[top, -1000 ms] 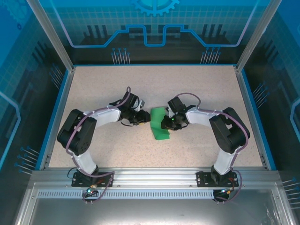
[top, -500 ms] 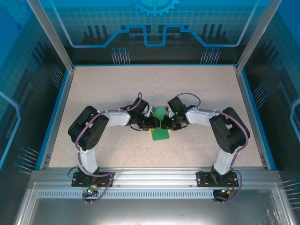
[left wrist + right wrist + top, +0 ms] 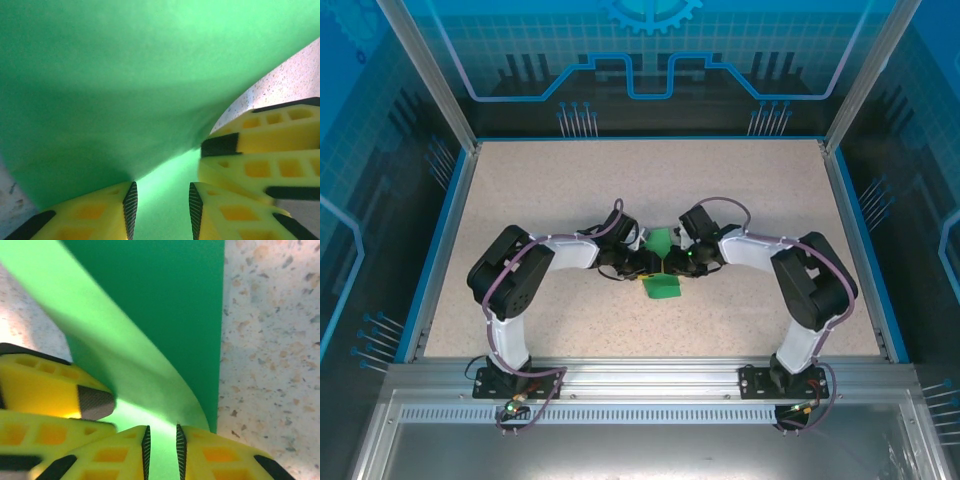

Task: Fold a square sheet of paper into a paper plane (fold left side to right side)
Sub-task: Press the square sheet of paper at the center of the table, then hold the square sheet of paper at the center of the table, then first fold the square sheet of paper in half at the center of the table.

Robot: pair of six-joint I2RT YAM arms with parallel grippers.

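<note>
The square sheet of paper (image 3: pixel 661 287) is bright green and lies mid-table, with one flap curled up off the surface. My left gripper (image 3: pixel 643 264) has come in from the left and my right gripper (image 3: pixel 672 263) from the right; they meet over the sheet. In the left wrist view the raised flap (image 3: pixel 125 85) arches over my left gripper (image 3: pixel 161 194), whose jaws stand apart with green paper lying in the gap. In the right wrist view the flap (image 3: pixel 115 350) sweeps down to my right gripper (image 3: pixel 162 429), whose jaws stand narrowly apart with their tips on the paper.
The speckled tabletop (image 3: pixel 540 190) is ringed by a blue rim (image 3: pixel 448 230) and clear enclosure walls. The two grippers' yellow fingers (image 3: pixel 260 150) crowd each other at the sheet's middle; the left one's fingers (image 3: pixel 45 385) also appear in the right wrist view.
My left arm swung right from beside the sheet until its gripper reached the paper and the right gripper. The green sheet's middle is now hidden by the grippers. The right arm barely moved.
</note>
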